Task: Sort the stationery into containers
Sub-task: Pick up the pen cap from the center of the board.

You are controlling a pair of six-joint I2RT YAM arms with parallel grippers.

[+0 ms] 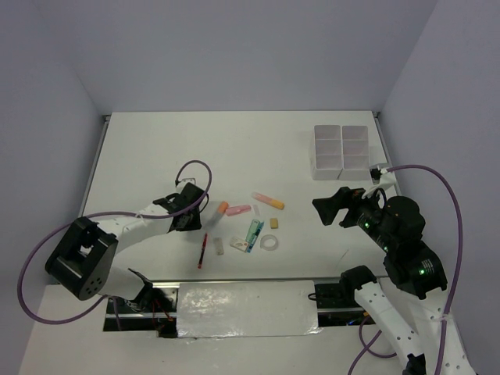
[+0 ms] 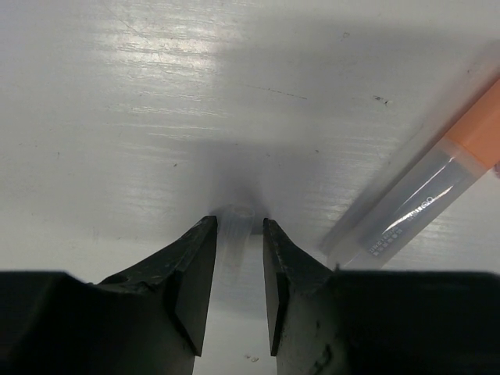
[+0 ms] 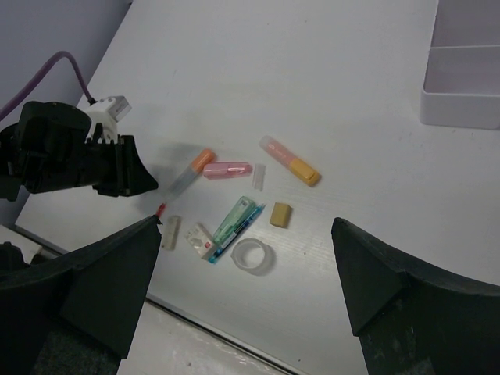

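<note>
Just beside left pincer (image 2: pixel 237 228), orange-capped marker (image 2: pixel 426 195).

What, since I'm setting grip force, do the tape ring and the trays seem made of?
Tape ring: likely clear, glossy plastic film; the table shows through its wall. Trays: probably white moulded plastic, semi-matte and slightly translucent, judging by the thin straight walls with soft shading and no visible grain.

Left hand (image 2: pixel 238 228) low, narrow, maybe gripping; right hand (image 3: pixel 246 226) wide open.
</note>
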